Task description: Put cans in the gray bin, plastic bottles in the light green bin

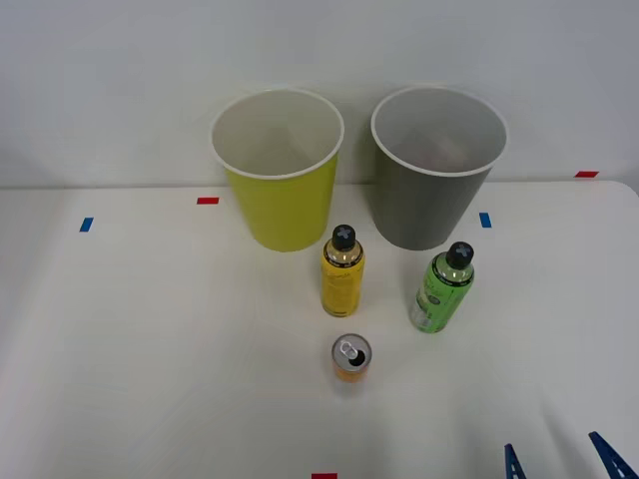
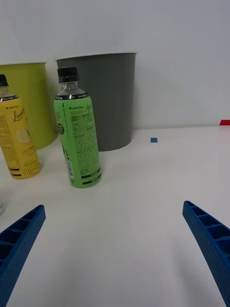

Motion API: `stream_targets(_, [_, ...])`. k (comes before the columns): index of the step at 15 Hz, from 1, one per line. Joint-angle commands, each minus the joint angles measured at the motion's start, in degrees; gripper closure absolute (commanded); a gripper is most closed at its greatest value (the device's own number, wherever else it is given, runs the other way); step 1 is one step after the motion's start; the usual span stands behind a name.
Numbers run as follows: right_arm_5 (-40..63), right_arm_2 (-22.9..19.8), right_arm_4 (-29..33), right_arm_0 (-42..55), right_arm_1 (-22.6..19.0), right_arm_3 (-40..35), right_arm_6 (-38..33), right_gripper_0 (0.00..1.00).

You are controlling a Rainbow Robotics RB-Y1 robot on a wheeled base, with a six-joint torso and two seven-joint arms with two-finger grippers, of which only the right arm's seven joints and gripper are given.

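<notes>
hand (image 2: 115,249) spread wide, holding nothing; nothing inside gray bin (image 1: 437,200), light green bin (image 1: 278,200) bare inside.

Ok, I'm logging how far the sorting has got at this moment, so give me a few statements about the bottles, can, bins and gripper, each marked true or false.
1. The green-labelled plastic bottle with a black cap stands upright on the white table. True.
2. The yellow-labelled plastic bottle lies inside the yellow-green round bin. False: it stands on the table in front of that bin.
3. The small orange can with a silver pull-tab top is on the table, nearer the robot than both bottles. True.
4. The right gripper is clamped on the green-labelled bottle. False: its blue ribbed fingers are spread apart and hold nothing.
5. The dark gray round bin stands behind the green-labelled bottle. True.
</notes>
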Motion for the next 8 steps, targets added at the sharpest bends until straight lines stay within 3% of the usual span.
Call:
stream_targets(1, [-0.03, -0.35, -0.14, 0.14, -0.18, -0.04, 0.04, 0.00])
stream_targets(8, [-0.38, -0.53, -0.76, 0.14, -0.88, 0.05, 0.65, 0.00])
